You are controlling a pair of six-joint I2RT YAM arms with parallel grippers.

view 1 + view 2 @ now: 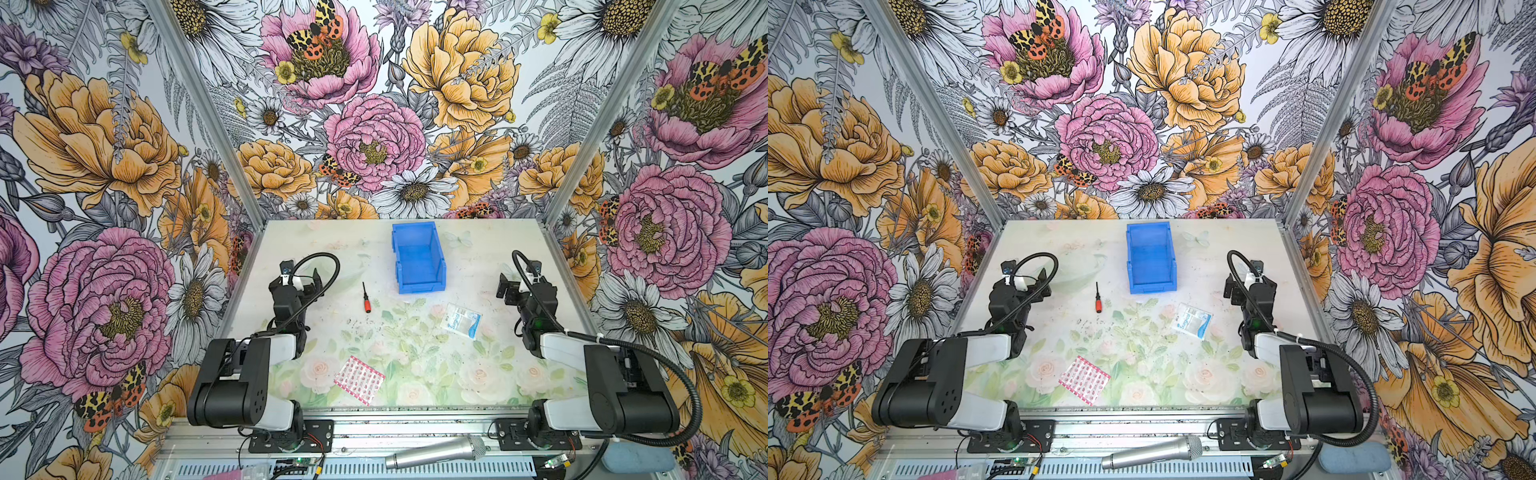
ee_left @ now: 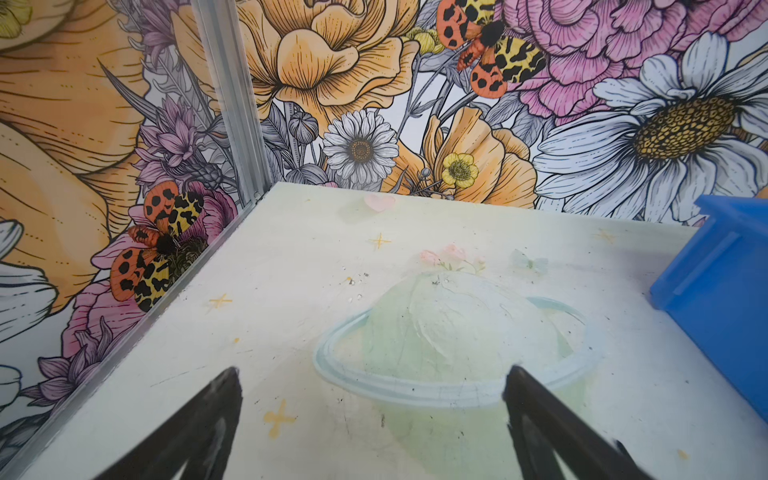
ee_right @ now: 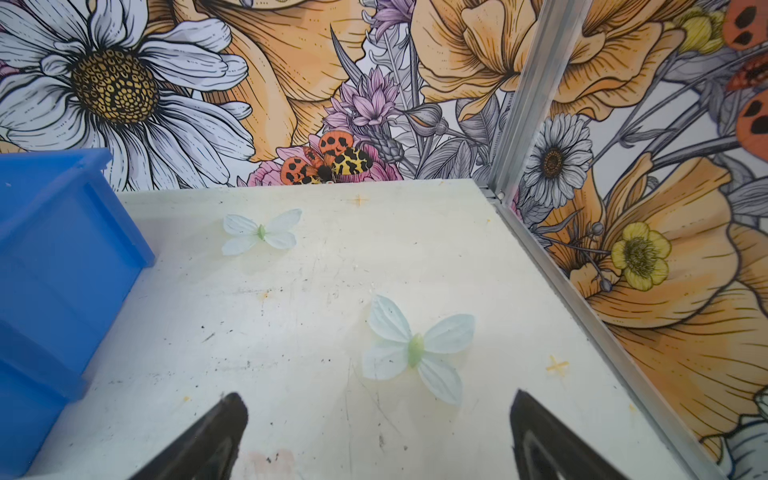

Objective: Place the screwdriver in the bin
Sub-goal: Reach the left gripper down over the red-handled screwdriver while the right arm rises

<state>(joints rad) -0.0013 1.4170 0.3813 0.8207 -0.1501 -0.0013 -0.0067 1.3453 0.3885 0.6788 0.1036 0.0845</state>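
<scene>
Start with the left wrist view. You see the left gripper with its two black fingers spread wide. Nothing is between them, and they hang over a faded ringed-planet print on the table. One corner of the bin shows at the edge of the frame, apart from the fingers.

In the right wrist view, the right gripper is likewise released, with its jaws far apart and gripping nothing. You get the opposite outer wall of the bin here. Two pale butterfly figures also lie on the table, one of them just ahead of the fingers.

Only the top views give you the whole screwdriver. In both top views it lies flat on the table, shaft toward the back wall and red handle toward the near edge. It sits between the left gripper and the bin, off the left corner of the bin's front lip, and touches neither.

The bin stands upright at the back centre with its low lip facing the near edge. Each gripper sits to its own side, well apart from the other.

These views also show you:
- a white-and-blue sachet in front of the bin, toward the right
- a pink patterned packet near the front edge
- a silver microphone on the rail below the table
</scene>
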